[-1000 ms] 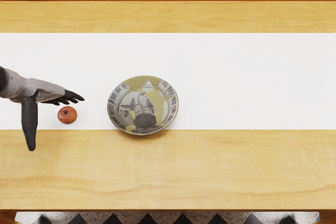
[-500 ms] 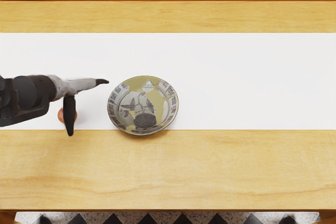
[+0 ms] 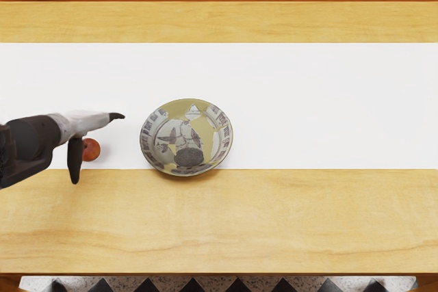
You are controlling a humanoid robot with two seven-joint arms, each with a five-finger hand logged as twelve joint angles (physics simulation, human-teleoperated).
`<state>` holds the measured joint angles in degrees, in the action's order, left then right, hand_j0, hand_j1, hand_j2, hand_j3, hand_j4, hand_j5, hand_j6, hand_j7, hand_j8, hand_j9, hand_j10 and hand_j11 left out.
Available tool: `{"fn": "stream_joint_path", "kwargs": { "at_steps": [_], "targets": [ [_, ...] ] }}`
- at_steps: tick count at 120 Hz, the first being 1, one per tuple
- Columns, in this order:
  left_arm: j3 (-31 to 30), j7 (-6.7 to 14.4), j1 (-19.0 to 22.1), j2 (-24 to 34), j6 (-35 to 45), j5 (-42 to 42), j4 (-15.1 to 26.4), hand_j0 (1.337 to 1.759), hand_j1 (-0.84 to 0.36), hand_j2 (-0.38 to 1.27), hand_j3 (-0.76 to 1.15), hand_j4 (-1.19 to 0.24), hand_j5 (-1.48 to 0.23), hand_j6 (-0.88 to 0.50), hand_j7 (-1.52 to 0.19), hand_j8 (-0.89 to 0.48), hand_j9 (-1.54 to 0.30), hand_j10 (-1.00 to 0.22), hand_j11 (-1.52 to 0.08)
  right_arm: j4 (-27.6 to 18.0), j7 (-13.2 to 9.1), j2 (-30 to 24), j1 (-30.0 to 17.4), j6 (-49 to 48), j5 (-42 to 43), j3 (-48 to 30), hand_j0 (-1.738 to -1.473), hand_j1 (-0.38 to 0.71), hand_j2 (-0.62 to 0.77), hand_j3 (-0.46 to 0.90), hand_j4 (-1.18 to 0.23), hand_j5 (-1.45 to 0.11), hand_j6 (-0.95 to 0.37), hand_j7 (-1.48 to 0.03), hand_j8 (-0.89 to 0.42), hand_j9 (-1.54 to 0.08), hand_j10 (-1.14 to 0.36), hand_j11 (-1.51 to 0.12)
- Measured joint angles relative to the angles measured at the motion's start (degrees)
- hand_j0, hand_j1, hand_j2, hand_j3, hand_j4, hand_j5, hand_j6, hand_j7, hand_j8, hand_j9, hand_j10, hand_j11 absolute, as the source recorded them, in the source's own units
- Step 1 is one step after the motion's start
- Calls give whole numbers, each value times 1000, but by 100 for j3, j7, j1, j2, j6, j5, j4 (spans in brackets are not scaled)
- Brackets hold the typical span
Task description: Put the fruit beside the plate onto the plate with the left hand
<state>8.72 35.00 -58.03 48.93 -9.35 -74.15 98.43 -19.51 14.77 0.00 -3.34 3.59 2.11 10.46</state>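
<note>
A small red fruit (image 3: pixel 92 149) lies on the white runner, left of the patterned plate (image 3: pixel 186 137) and a short gap away from its rim. My left hand (image 3: pixel 85 131) comes in from the left edge and hovers over the fruit, hiding its left part. The fingers are spread: a dark-tipped finger (image 3: pixel 115 116) points right toward the plate, and the dark thumb (image 3: pixel 74 163) hangs down in front of the fruit. Nothing is held in the hand. The plate has a grey figure painted on a yellowish centre and holds nothing.
The white runner (image 3: pixel 308 100) crosses the wooden table (image 3: pixel 239 217) from left to right. An orange wall stands behind the table's far edge.
The left hand came in over the fruit, reached right toward the plate, then drew back a little to the left, uncovering more of the fruit. Fruit and plate have not moved.
</note>
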Motion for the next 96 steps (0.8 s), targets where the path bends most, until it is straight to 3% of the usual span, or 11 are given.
{"fn": "stream_joint_path", "kwargs": {
  "at_steps": [96],
  "targets": [
    [-75,0,278,-125,456,-785,-7,1658,177,33,0,-152,-190,-154,-190,-153,-190,-151,-189,33,0,0,8,1,0,-1,-1658,-329,-4,0,-17,-22,-16,-22,-16,-22,-17,-22]
  ]
}}
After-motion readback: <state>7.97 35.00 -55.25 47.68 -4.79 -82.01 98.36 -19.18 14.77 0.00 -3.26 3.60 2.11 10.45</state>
